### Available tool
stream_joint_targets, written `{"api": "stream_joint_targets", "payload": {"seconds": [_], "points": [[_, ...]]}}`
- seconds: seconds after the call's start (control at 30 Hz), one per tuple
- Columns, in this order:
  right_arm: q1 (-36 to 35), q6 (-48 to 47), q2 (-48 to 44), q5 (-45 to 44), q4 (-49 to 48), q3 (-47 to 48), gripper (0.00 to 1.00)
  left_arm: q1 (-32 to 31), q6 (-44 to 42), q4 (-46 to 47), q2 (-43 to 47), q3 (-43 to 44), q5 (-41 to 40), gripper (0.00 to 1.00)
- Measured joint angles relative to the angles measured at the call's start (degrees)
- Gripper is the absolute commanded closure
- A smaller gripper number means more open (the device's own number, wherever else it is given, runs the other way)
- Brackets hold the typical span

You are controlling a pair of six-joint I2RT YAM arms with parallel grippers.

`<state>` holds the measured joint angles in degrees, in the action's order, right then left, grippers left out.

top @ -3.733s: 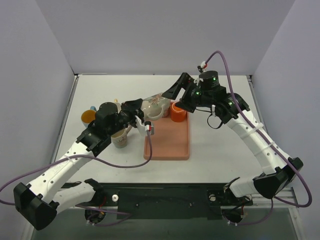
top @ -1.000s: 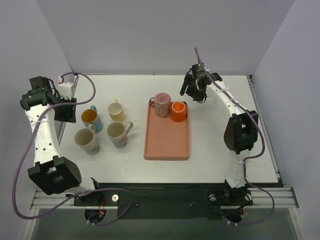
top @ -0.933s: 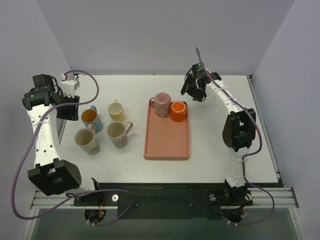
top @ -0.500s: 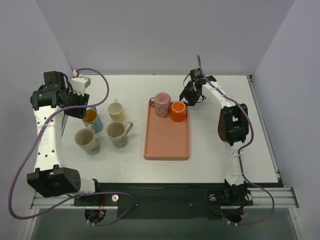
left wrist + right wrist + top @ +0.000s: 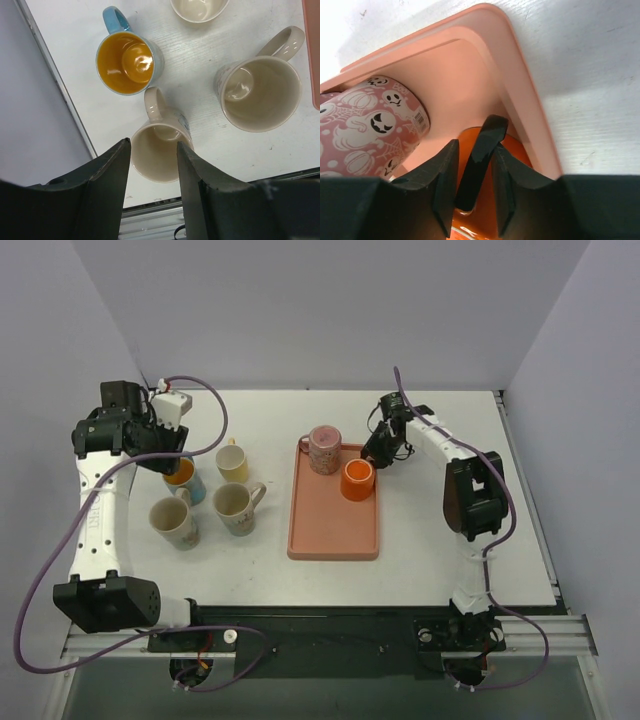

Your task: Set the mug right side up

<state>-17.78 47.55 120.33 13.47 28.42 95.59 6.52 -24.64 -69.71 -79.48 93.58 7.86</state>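
Note:
The mug (image 5: 357, 480), orange with a black handle (image 5: 485, 137), stands on the pink tray (image 5: 333, 535), beside a pink ghost-print mug (image 5: 323, 448). From above I cannot tell which way its mouth faces. My right gripper (image 5: 377, 454) comes in from the tray's far right corner. In the right wrist view that gripper (image 5: 475, 150) is shut on the black handle, one finger on each side, with the orange body (image 5: 517, 152) just beyond. My left gripper (image 5: 166, 452) hangs open over the mugs at the left, holding nothing.
Left of the tray stand a blue mug with an orange inside (image 5: 125, 62), a cream mug (image 5: 155, 160) right under the left fingers, a larger cream mug (image 5: 260, 95) and a small pale cup (image 5: 232, 461). The table's left edge (image 5: 55, 85) is close.
My right gripper has shut on the orange mug's handle, and the mug has slid a little toward the near side of the tray. The left arm has swung right, over the mugs.

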Motion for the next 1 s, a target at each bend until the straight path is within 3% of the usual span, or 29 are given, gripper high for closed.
{"api": "stream_joint_targets", "payload": {"seconds": [0.13, 0.47, 0.8, 1.0], "points": [[-0.31, 1.51, 0.09, 1.46, -0.5, 0.09, 1.0, -1.25, 0.04, 0.22, 0.11, -0.09, -0.35, 0.48], [-1.2, -0.9, -5.14, 2.69, -2.05, -4.0, 1.0, -5.49, 1.14, 0.42, 0.48, 0.98, 1.64, 0.48], [-6.8, -10.84, -31.28, 4.22, -14.16, -18.91, 1.0, -10.64, 11.58, 4.7, -1.11, 6.49, 26.8, 0.38], [-8.31, -17.2, -38.16, 6.8, -16.41, -20.02, 1.0, -14.99, 23.04, 13.62, -1.84, 3.43, 41.68, 0.29]]}}
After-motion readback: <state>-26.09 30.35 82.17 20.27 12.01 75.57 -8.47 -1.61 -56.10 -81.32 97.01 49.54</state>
